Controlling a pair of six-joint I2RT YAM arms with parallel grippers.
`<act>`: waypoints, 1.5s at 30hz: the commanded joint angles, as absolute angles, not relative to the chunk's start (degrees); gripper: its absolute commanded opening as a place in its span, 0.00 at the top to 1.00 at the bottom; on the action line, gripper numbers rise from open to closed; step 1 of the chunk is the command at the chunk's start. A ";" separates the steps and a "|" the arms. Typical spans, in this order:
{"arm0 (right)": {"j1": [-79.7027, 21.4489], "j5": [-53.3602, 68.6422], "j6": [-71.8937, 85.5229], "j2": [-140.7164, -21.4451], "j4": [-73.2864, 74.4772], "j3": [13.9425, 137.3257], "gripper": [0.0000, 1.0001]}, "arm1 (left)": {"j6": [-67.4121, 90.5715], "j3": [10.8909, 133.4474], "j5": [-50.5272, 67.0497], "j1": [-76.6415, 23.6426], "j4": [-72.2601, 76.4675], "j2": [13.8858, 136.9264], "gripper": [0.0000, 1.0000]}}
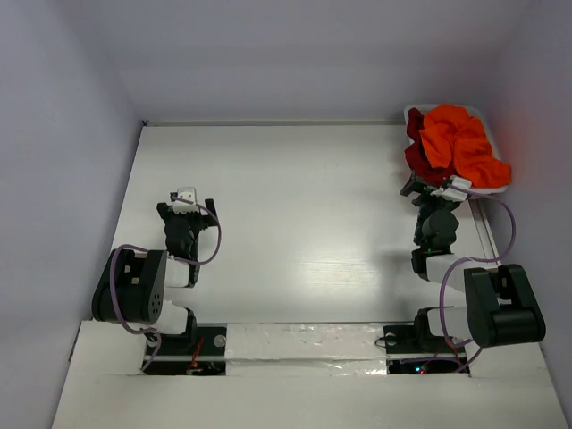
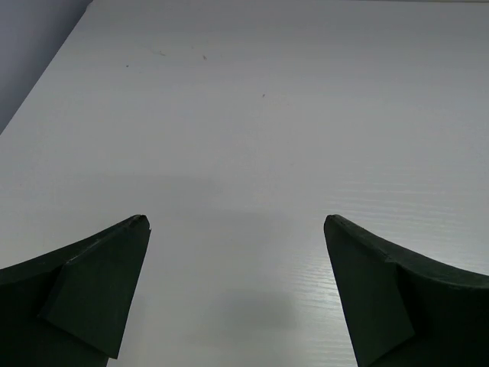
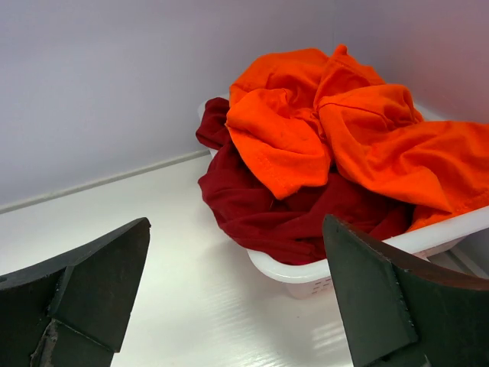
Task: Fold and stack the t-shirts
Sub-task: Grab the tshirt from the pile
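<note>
Step one territory, as far as I can judge: nothing is folded or stacked yet, and both shirts sit crumpled in the white plastic basket (image 3: 306, 271). The bright orange cloth t-shirt (image 3: 344, 130) is heaped on top and spills over the basket's rim. The dark red cloth t-shirt (image 3: 260, 206) is bunched underneath and bulges over the rim too. The right gripper (image 3: 235, 222) hovers just in front of the basket, jaws spread wide with nothing in them. The left gripper (image 2: 237, 220) is well apart from the basket over the flat white table (image 2: 244, 115), also wide and empty. Next move, I reckon: the right one pinches the orange top layer, lifts it clear without dragging the red one along, then spreads it beside the basket.
</note>
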State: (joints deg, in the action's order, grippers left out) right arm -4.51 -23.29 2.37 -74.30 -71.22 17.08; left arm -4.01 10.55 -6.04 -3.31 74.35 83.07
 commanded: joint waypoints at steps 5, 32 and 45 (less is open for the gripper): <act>-4.39 -23.64 2.37 -74.27 -76.73 18.37 0.00 | -4.04 12.31 -5.62 -3.43 88.07 82.44 0.01; -4.39 -28.40 28.55 -70.32 7.82 86.65 0.00 | 20.28 92.90 -7.05 -8.61 5.09 81.39 0.01; -3.25 -2.71 49.04 -89.72 44.67 110.63 0.00 | 31.29 131.56 22.94 -12.39 -19.93 102.83 0.01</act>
State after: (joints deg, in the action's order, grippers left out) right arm -3.42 -13.96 42.52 -83.55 22.13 104.38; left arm 27.42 128.03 16.03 -10.31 -15.22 101.86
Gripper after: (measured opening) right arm 0.997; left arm 0.990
